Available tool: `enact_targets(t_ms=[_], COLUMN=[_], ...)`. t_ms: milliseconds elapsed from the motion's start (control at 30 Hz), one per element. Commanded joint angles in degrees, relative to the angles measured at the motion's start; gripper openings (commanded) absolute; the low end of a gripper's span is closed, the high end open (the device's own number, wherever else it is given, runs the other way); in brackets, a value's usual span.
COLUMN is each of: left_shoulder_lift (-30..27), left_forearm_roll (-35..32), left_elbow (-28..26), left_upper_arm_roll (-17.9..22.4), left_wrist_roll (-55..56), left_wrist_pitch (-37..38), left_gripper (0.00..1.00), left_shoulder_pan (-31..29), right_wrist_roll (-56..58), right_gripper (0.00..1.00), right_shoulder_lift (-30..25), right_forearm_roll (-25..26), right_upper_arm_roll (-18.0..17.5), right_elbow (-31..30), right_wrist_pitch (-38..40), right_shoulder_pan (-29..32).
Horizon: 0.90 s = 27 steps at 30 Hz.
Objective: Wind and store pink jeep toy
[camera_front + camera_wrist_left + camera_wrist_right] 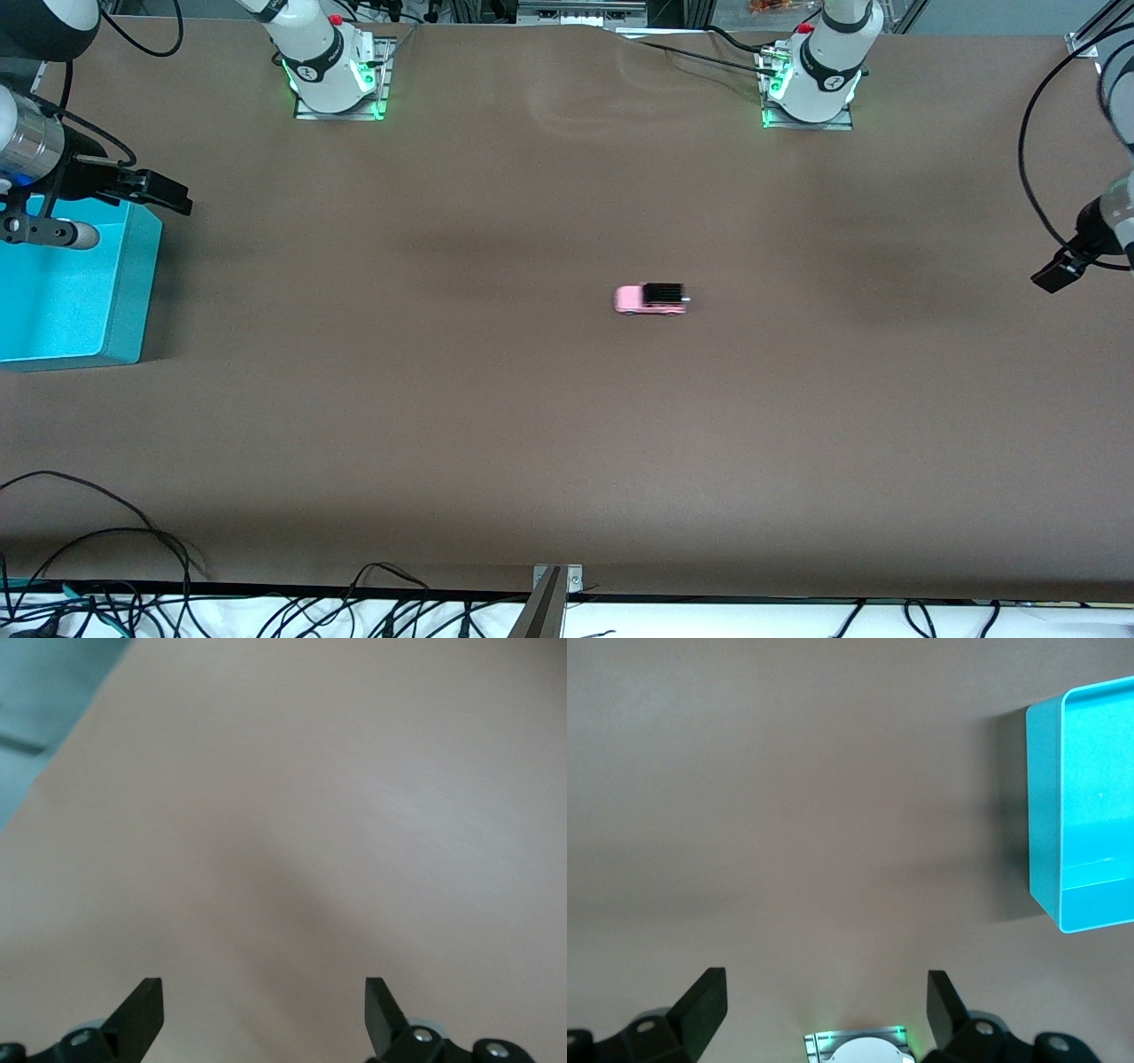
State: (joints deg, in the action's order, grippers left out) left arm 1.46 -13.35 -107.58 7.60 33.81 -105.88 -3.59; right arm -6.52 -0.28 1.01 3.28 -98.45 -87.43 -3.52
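I'm looking at a robotics lab bench: two white arm bases (335, 66) are glowing green where they're bolted on metal plates along one edge of a table (567, 443) covered in plain brown sheeting. Loose black cables (97, 567) are trailing over the edge nearest the front camera and looping beside the arms. A teal bin (80, 292) is sitting at the right arm's end.

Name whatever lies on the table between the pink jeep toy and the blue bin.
Nothing: in the front view only bare brown table stretches between the pink jeep toy and the blue bin at the right arm's end.
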Motion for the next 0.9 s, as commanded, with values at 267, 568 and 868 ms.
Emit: enact_targets(t_ms=[267,568,868], left_shoulder_lift=[0.21,3.38,3.55], left_forearm_roll=[14.4,10.09,13.96], left_elbow=[12.38,19.33,20.04], left_upper_arm_roll=[-3.55,-6.37,-6.02], left_wrist_roll=[-19.48,-26.95,-32.66], left_wrist_pitch=[11.21,15.87,15.61], left_gripper=[1.0,1.0,1.0], left_shoulder_pan=[0.69,4.11,5.78], right_wrist_roll=[3.36,3.27,3.09], right_gripper=[1.0,1.0,1.0], right_shoulder_lift=[0.81,0.81,0.81], right_forearm_roll=[-0.13,-0.04,-0.13], right_upper_arm_roll=[1.46,3.31,4.27], right_elbow=[1.77,3.0,3.35], right_wrist_pitch=[2.27,5.25,6.4], right_shoulder_pan=[-0.17,-0.26,-0.26])
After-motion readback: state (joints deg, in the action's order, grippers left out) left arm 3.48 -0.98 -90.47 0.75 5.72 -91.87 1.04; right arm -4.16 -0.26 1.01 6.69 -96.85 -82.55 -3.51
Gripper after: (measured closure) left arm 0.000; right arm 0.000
